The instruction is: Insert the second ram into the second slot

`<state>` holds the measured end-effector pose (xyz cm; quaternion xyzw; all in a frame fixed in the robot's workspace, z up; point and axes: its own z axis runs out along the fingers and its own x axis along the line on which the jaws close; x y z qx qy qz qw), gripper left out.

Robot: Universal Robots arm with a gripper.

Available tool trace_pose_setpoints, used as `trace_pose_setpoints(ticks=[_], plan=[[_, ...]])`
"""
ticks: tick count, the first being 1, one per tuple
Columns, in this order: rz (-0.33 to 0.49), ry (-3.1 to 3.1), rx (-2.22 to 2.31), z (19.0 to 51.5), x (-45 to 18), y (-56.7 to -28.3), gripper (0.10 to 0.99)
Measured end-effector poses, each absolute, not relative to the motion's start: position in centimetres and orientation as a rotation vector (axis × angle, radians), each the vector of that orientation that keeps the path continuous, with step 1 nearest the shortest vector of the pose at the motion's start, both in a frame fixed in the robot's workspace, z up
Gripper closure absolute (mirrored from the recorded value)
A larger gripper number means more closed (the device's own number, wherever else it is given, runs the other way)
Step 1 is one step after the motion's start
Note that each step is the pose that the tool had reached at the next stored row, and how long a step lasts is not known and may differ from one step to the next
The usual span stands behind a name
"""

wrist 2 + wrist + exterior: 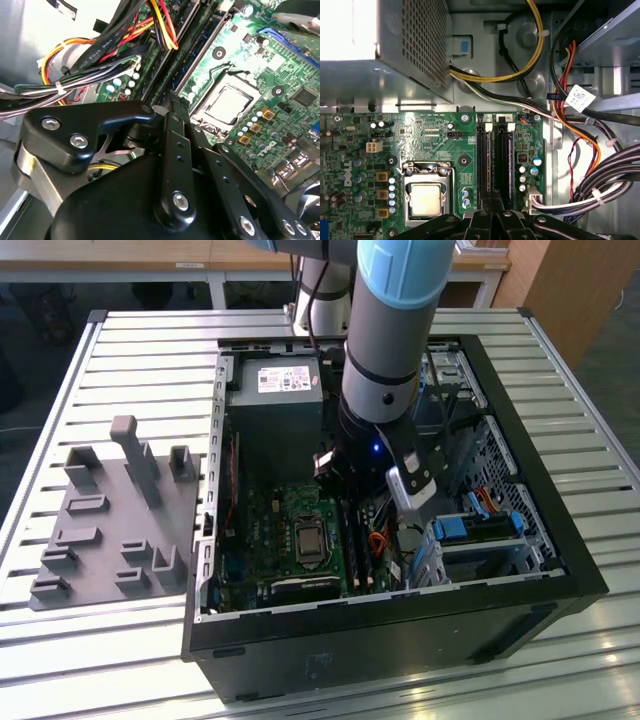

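Observation:
My gripper (345,502) hangs inside the open computer case (520,500), low over the motherboard (435,145). In both wrist views its fingers come together, shut, at the near end of the ram slots (494,160), beside the processor socket (426,198). Two long dark sticks stand edge-up side by side in those slots (358,550). One stick shows a blue edge (509,160). I cannot tell which stick is the second ram, nor whether the fingertips (172,102) pinch a stick or only rest on it.
The power supply (275,405) sits in the case's far left corner. Bundles of black, yellow and orange cables (570,125) run close beside the slots. Blue drive-bay clips (475,528) sit at the exterior view's right. A grey fixture plate (110,520) lies on the slatted table.

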<state>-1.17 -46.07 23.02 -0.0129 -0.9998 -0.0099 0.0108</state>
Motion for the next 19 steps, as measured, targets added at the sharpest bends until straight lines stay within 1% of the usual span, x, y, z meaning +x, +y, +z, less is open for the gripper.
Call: trace_pose_setpoints(ticks=[19], plan=[[-0.031,-3.118,-0.040,24.1,-1.2,-46.1,0.980]])
